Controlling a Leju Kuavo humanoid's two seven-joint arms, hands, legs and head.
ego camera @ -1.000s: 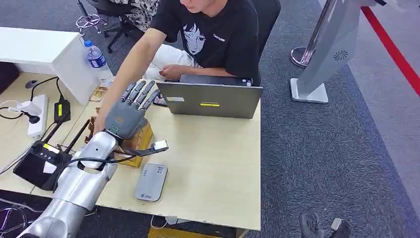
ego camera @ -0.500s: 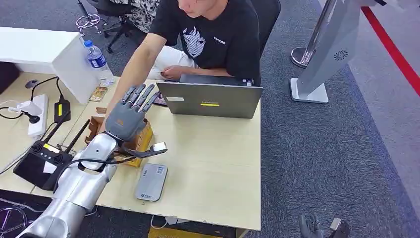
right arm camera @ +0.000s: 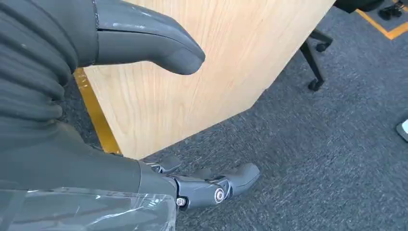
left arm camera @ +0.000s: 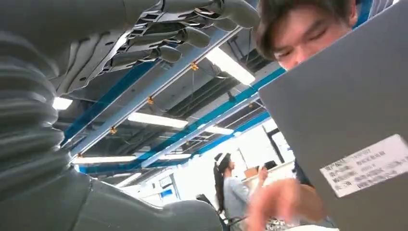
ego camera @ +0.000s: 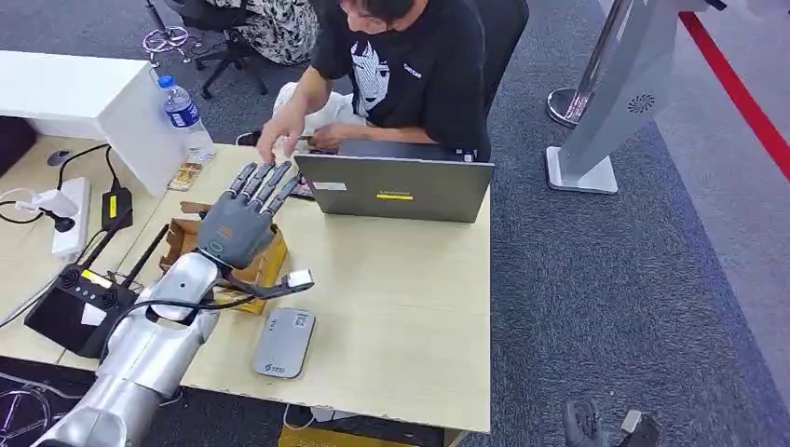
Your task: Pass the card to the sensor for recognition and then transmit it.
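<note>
1. The robot's left hand hovers palm-down above a small wooden box near the desk's 9 o'clock edge, fingers straight and spread, holding nothing.
2. The right hand hangs beside the desk, thumb and fingers apart, empty.
3. A seated person at 12 o'clock has one hand near the laptop's far corner, at 1 o'clock from the left hand's fingertips; whether it holds a card I cannot tell.
4. A flat grey sensor pad lies on the desk at 5 o'clock from the left hand.
5. No card is clearly visible anywhere.
6. Judging by its kind, a card would be light, thin, stiff and slippery, best pinched across its flat faces near one edge, leaving the rest free to face the sensor.
</note>
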